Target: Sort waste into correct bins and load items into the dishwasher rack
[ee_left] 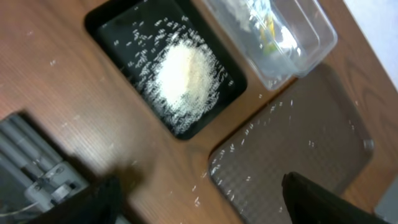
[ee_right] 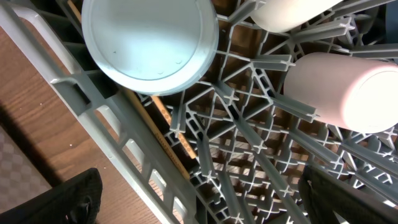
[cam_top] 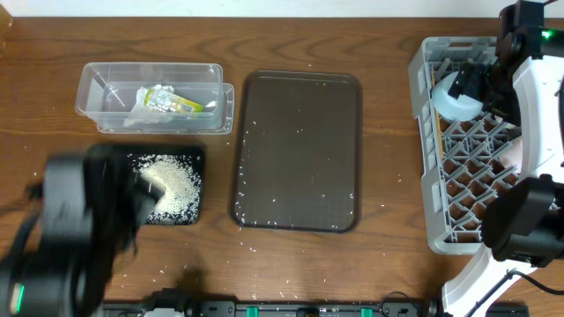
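Note:
The rice heap (ee_left: pixel 183 71) lies in the black tray (cam_top: pixel 189 158), with stray grains around it. The paper wad with its yellow-green wrapper (cam_top: pixel 167 100) lies in the clear tub (cam_top: pixel 106 75). My left gripper (ee_left: pixel 205 205) is open and empty, above the black tray. My right gripper (ee_right: pixel 205 199) is open and empty over the grey rack (cam_top: pixel 425 176). In the rack are an upside-down light-blue bowl (ee_right: pixel 149 43), a pink cup (ee_right: pixel 342 90), a white cup (ee_right: pixel 289 14) and chopsticks (ee_right: pixel 166 130) along the left wall. The dark-blue bowl is hidden.
A dark brown serving tray (cam_top: pixel 298 150) with scattered rice grains lies mid-table. Loose grains dot the wood by its front-left corner (cam_top: pixel 256 238). My left arm (cam_top: pixel 79 220) covers the front left of the table. My right arm (cam_top: pixel 538 132) overhangs the rack.

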